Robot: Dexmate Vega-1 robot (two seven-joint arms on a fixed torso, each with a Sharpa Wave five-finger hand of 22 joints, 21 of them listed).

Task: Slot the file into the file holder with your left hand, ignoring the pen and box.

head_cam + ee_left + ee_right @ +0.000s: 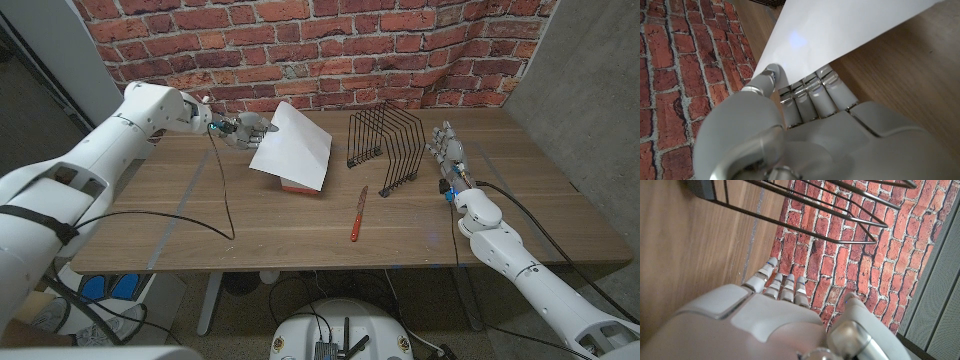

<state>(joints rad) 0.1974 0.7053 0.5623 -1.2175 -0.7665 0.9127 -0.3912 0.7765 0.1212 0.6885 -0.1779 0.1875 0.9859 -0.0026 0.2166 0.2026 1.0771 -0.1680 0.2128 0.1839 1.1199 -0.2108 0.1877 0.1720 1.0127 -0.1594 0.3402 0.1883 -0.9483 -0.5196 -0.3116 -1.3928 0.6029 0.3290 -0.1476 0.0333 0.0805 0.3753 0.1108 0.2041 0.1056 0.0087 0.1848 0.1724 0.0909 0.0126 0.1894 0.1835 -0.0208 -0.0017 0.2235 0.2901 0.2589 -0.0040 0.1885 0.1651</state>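
1. At the back left of the wooden tabletop point(300, 215), the left robot hand point(245, 130) grips the upper edge of a white rectangular paper file point(292, 147), fingers curled over it in the left wrist view point(812, 92).
2. The file is held tilted, its lower edge at a flat reddish box point(300, 186) lying beneath it.
3. A black wire file holder point(385, 147) stands just right of the file, apart from it.
4. A red pen point(358, 214) lies on the tabletop in front of the holder.
5. The right robot hand point(449, 150) waits beside the holder, fingers extended, holding nothing.
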